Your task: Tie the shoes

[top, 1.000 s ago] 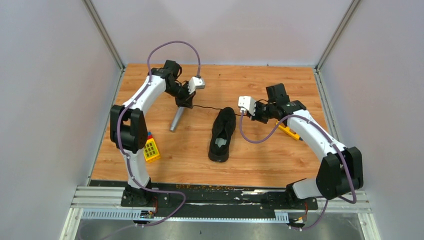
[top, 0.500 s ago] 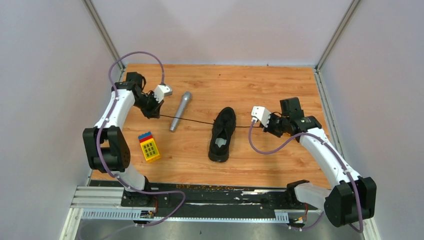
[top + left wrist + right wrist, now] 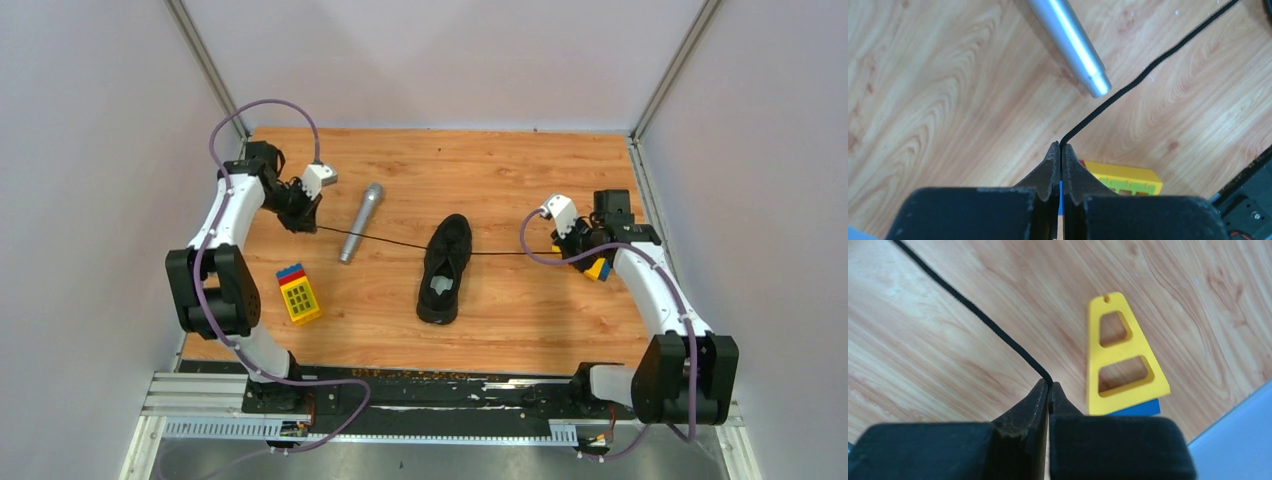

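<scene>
In the top view, the black shoe [image 3: 445, 270] is seen lying on the counter [image 3: 500, 170] between the two pairs of jaws, well apart from both. The left lace end [image 3: 390, 243] is drawn out straight to the left jaws, close by the lower end of the silver microphone [image 3: 361, 222]. The right lace end [image 3: 515, 253] is drawn to the right jaws. No bow is seen, and a first crossing cannot be told, so most of the tying is judged to be left. The shoe is low and all black, and its pale grey insole is shown.

In the left wrist view, the left jaws are closed on the left lace end [image 3: 1128, 87]. A yellow block [image 3: 1120, 180] lies just beside their tips.

In the right wrist view, the right jaws are closed on the right lace end [image 3: 978, 315]. A flat yellow piece [image 3: 1120, 360] lies just beside them
</scene>
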Controlling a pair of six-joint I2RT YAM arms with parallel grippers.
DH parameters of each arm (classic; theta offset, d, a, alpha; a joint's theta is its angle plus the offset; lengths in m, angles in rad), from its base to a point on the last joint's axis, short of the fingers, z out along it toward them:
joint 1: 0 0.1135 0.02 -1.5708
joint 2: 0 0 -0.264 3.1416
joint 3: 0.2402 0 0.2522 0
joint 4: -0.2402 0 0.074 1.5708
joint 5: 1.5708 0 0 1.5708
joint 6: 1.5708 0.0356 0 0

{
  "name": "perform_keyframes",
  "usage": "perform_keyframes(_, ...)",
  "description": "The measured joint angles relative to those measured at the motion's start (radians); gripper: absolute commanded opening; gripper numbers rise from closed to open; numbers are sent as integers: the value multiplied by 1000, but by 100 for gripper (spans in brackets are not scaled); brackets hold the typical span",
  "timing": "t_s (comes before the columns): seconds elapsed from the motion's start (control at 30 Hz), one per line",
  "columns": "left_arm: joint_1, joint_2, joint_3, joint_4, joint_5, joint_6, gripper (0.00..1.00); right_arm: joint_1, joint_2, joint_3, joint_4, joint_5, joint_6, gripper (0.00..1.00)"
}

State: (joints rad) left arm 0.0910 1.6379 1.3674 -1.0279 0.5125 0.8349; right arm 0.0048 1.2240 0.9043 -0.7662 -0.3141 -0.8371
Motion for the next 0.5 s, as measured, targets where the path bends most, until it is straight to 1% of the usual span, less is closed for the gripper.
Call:
perform_keyframes(0.13, -24, 87, 72, 18, 30, -13, 0, -84, 61, 54, 3, 31, 80, 0)
perform_keyframes(0.33, -95, 118, 56, 28, 20, -38, 0, -175, 94, 98, 8, 78, 155, 0)
perform_keyframes(0.43, -72, 109, 13, 44, 3, -41, 0, -187, 93, 100, 5, 83, 161, 0)
perform_keyframes(0.5, -13, 104, -23, 45, -21, -37, 0, -187, 89, 101, -1, 80, 161, 0)
